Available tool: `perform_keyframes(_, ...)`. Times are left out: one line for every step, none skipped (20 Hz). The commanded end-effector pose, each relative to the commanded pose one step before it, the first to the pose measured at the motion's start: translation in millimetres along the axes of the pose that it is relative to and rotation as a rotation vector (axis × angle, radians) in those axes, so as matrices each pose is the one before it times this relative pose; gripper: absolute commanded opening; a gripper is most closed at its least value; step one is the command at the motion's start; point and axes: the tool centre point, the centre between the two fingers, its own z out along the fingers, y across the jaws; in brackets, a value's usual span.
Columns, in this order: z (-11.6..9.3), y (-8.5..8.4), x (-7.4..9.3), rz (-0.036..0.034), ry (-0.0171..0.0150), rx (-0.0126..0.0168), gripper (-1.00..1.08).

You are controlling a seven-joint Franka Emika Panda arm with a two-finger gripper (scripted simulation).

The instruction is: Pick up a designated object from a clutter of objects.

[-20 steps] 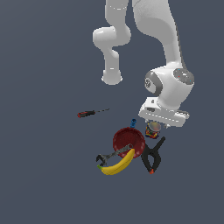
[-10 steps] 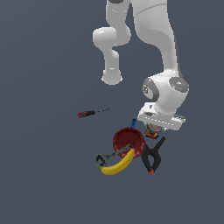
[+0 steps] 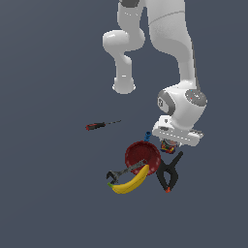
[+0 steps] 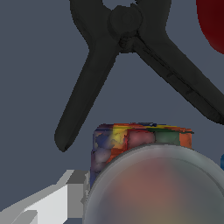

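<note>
The designated object, a short can with a multicoloured label, stands to the right of the red bowl and behind the black clamp in the exterior view. My gripper is lowered right over it and hides most of it in the exterior view. In the wrist view the can's silvery top fills the near field. One white finger stands beside the can's side, and the other finger is hidden. The jaws look spread around the can. The rest of the clutter of objects lies close around it.
A yellow banana and a grey wrench lie against the bowl. A small blue item stands behind the bowl. A red-handled screwdriver lies apart towards the exterior view's left. The clamp's handles lie just past the can.
The hand has come down a little over the can. None of the objects has moved.
</note>
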Motion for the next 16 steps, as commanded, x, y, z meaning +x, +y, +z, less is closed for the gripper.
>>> perform_keyframes(1.05, 0.67, 0.47, 0.00079, -0.00026, -0.00072, -1.0)
perform_keyframes(0.0, 0.0, 0.0, 0.0, 0.0, 0.0, -1.0)
perform_keyframes(0.0, 0.0, 0.0, 0.0, 0.0, 0.0, -1.0)
perform_keyframes(0.0, 0.0, 0.0, 0.0, 0.0, 0.0, -1.0)
perform_keyframes(0.0, 0.0, 0.0, 0.0, 0.0, 0.0, -1.0)
perform_keyframes(0.0, 0.0, 0.0, 0.0, 0.0, 0.0, -1.0)
perform_keyframes(-1.0, -0.71, -0.38, -0.00064, 0.00052, 0.00087, -1.0)
perform_keyframes(-0.21, 0.19, 0.05, 0.0, 0.0, 0.0, -1.0)
perform_keyframes(-0.63, 0.56, 0.15, 0.0, 0.0, 0.0, -1.0)
perform_keyframes(-1.05, 0.94, 0.25, 0.0, 0.0, 0.0, -1.0)
perform_keyframes(-1.47, 1.31, 0.35, 0.0, 0.0, 0.0, -1.0)
perform_keyframes(-1.89, 1.69, 0.45, 0.0, 0.0, 0.0, -1.0)
perform_keyframes(-2.31, 2.06, 0.55, 0.0, 0.0, 0.0, -1.0)
perform_keyframes(-2.74, 2.44, 0.65, 0.0, 0.0, 0.0, -1.0)
perform_keyframes(-3.17, 2.82, 0.75, 0.0, 0.0, 0.0, -1.0)
perform_keyframes(-3.61, 3.21, 0.85, 0.0, 0.0, 0.0, -1.0)
